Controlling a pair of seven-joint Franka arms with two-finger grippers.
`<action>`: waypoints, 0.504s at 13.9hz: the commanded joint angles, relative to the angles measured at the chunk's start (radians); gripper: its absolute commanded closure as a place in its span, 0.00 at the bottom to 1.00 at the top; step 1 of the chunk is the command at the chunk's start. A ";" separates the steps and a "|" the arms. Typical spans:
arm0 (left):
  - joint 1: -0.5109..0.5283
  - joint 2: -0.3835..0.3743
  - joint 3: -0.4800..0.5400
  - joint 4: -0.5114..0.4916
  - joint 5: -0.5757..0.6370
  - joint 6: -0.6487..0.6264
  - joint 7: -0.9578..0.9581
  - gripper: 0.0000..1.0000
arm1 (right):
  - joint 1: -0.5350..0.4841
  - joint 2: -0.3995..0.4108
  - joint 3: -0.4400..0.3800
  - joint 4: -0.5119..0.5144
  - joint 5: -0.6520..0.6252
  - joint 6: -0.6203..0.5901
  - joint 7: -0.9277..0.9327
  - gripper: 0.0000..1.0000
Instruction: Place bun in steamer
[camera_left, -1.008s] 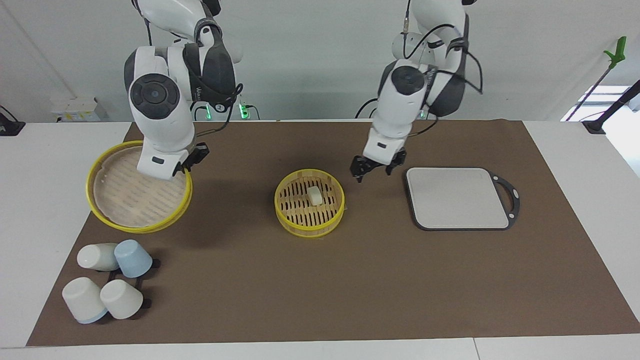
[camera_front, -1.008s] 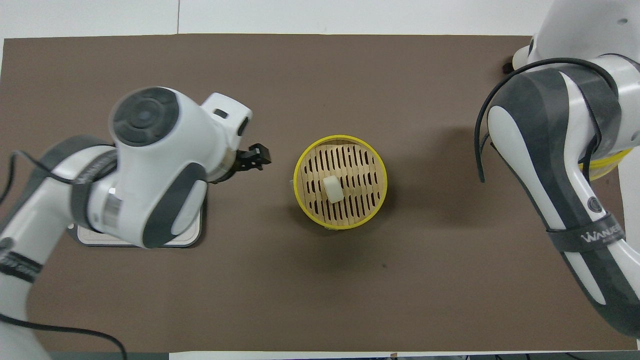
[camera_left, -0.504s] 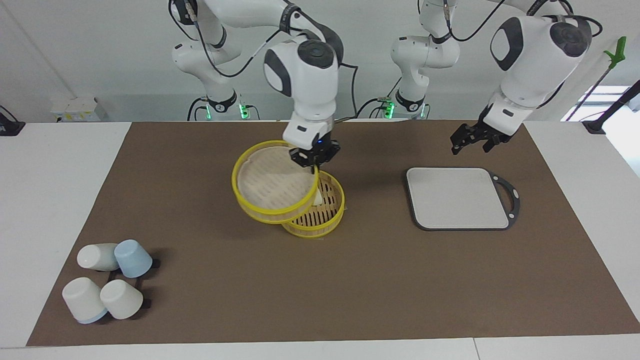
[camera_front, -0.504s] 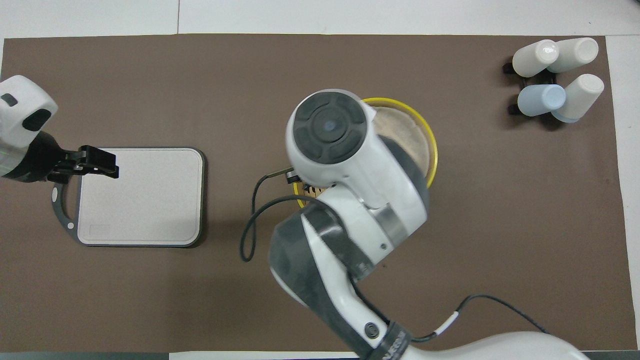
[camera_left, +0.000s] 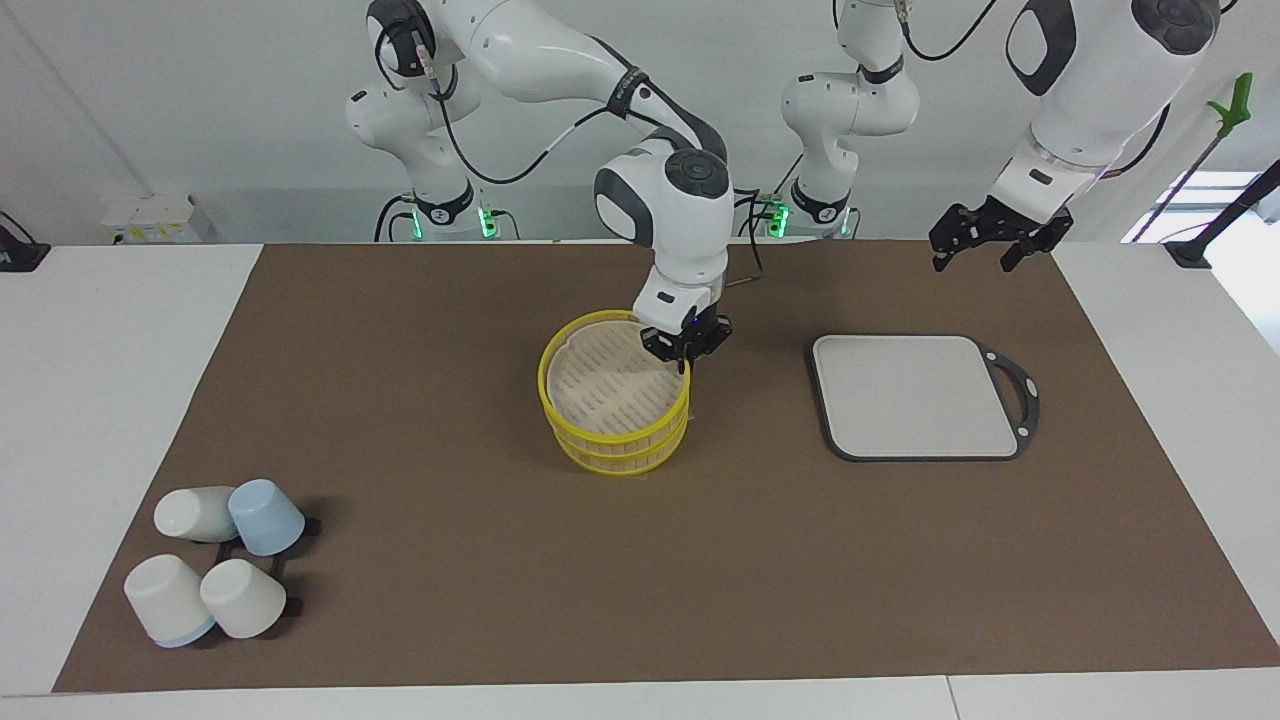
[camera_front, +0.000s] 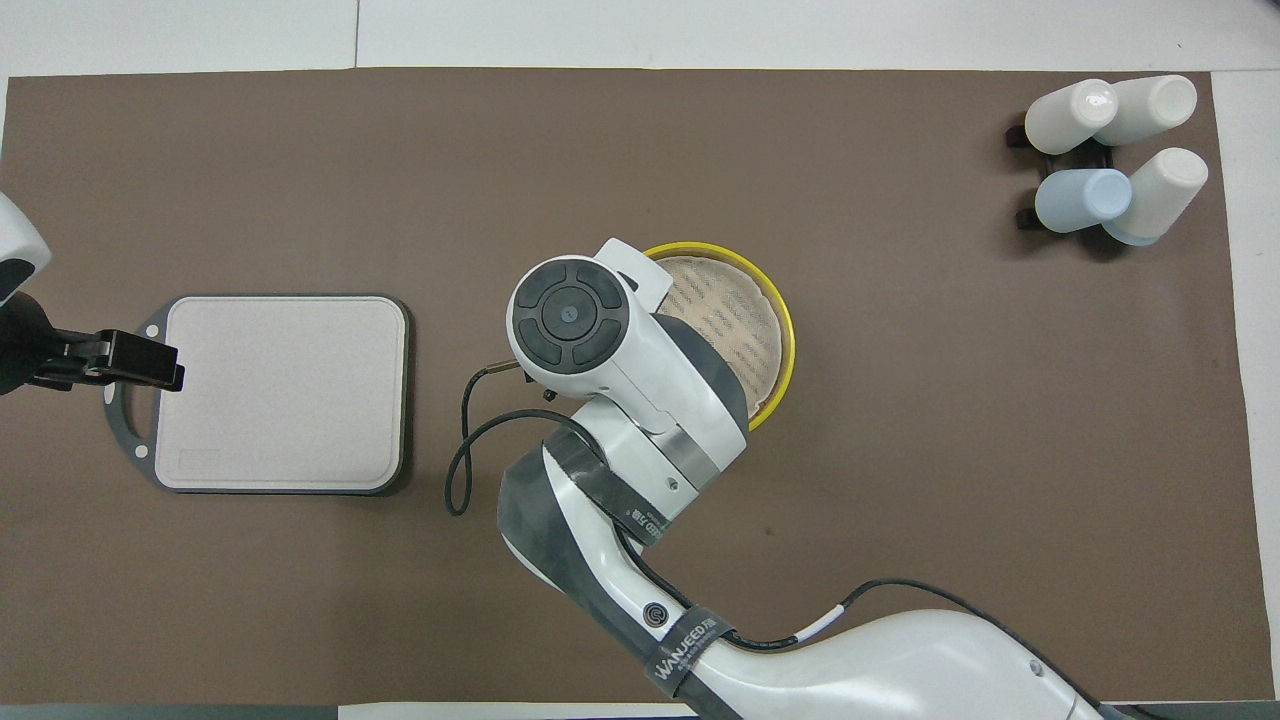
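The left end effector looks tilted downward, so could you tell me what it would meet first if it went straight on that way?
Probably the brown mat or the grey board's handle. The left end effector hangs high over that end of the board; depth is unclear, so I cannot say which. Nothing else lies in its line.

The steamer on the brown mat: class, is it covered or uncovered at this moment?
Uncovered. The lid is still held just above the steamer, with the right gripper at the lid's rim. The inside is hidden.

Four cups (camera_left: 215, 560), one steamer (camera_left: 615, 445), lid (camera_left: 610, 385), board (camera_left: 915, 395).
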 joint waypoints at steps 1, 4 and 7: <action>-0.006 0.018 0.004 0.026 0.023 -0.038 0.017 0.00 | -0.005 -0.051 0.006 -0.103 0.015 0.069 0.009 1.00; -0.012 0.060 0.022 0.093 0.023 -0.076 0.019 0.00 | 0.020 -0.048 0.006 -0.118 0.019 0.094 0.067 1.00; -0.014 0.080 0.022 0.127 0.021 -0.092 0.019 0.00 | 0.020 -0.049 0.006 -0.126 0.020 0.100 0.067 1.00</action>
